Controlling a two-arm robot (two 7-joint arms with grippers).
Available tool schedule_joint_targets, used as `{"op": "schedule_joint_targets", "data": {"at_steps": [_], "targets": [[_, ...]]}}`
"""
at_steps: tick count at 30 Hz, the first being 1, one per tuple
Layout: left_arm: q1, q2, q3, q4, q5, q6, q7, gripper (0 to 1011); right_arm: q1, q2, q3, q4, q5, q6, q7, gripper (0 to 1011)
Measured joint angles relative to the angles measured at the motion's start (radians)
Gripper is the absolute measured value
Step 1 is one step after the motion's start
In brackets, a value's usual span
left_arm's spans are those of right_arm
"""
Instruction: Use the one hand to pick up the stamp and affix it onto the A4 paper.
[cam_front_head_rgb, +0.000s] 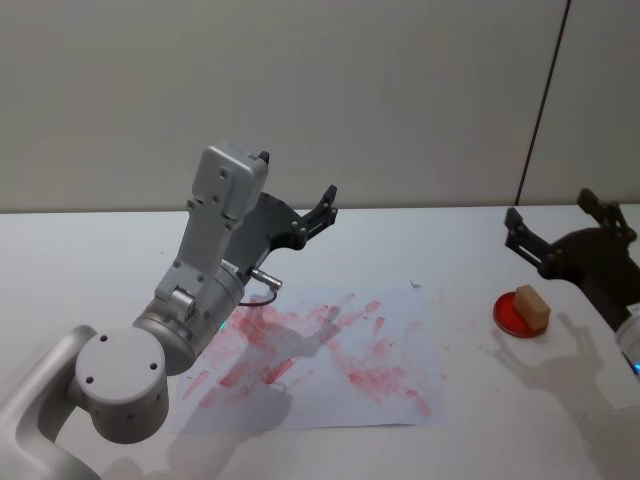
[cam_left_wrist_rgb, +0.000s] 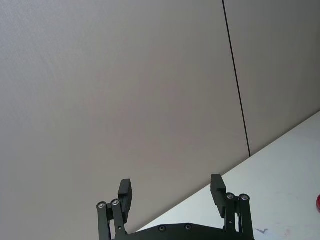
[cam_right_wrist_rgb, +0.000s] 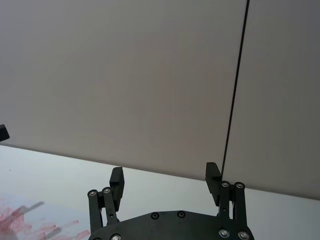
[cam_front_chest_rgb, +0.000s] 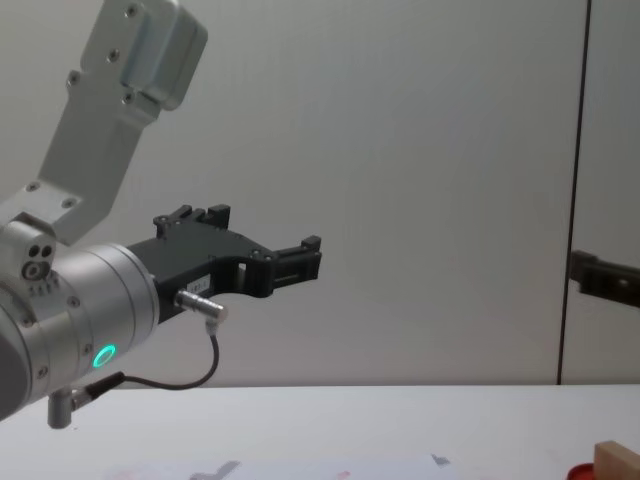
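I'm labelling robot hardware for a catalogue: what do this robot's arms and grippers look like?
The left gripper and right gripper are black two-fingered linkage clamps with silver screws. The left arm is chunky silver-grey with round joints, a glowing green ring and a thin black cable.

Seen from my head, my left arm (cam_front_head_rgb: 205, 270) covers the left edge of the A4 paper (cam_front_head_rgb: 400, 310), and my right gripper (cam_front_head_rgb: 550, 208) runs off the frame's right side at the wrist. The stamp (cam_front_head_rgb: 533, 307) hides part of the red round disc (cam_front_head_rgb: 506, 312) beneath it. From my chest, the stamp is cut by the lower right corner, the disc is a sliver at the bottom edge, the paper a thin strip there, and my right gripper a dark stub at the right edge. The paper's ink marks (cam_front_head_rgb: 370, 375) are too smeared to read
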Motion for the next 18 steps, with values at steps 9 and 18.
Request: {"op": "schedule_joint_targets", "data": {"at_steps": [9, 18], "targets": [[0.000, 0.000, 0.000, 0.000, 0.000, 0.000, 0.000, 1001, -0.068, 0.046, 0.032, -0.050, 0.051, 0.064, -0.063, 1001], [0.000, 0.000, 0.000, 0.000, 0.000, 0.000, 0.000, 1001, -0.091, 0.064, 0.043, -0.033, 0.042, 0.140, -0.097, 1001]]}}
